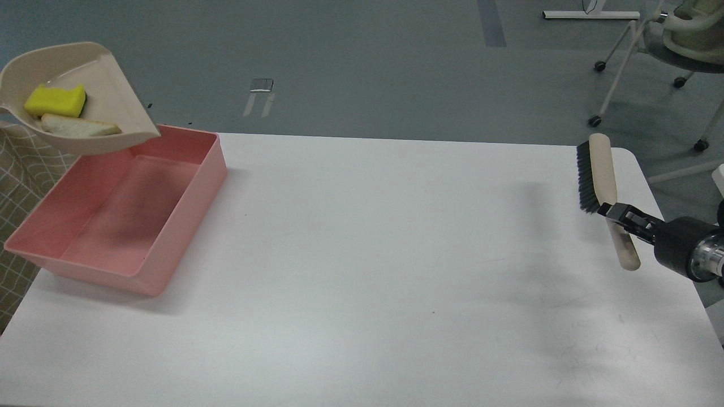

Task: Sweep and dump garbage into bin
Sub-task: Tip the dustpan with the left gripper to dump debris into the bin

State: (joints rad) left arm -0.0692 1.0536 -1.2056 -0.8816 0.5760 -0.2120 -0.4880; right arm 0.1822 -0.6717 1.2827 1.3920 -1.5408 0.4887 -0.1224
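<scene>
The beige dustpan [107, 96] hangs in the air above the far left corner of the pink bin [169, 249]. It carries the garbage: the yellow sponge chunk [55, 99] and the white bread slice [79, 128]. Its handle and my left gripper are out of view past the left edge. My right gripper [621, 217] is shut on the handle of the beige brush [605, 175] at the table's right edge, black bristles facing left. The bin's inside looks bare.
The white table [367, 254] carries the bin at its left end. A checked cloth [22, 169] lies left of the bin. Office chairs [679, 39] stand on the grey floor at the far right.
</scene>
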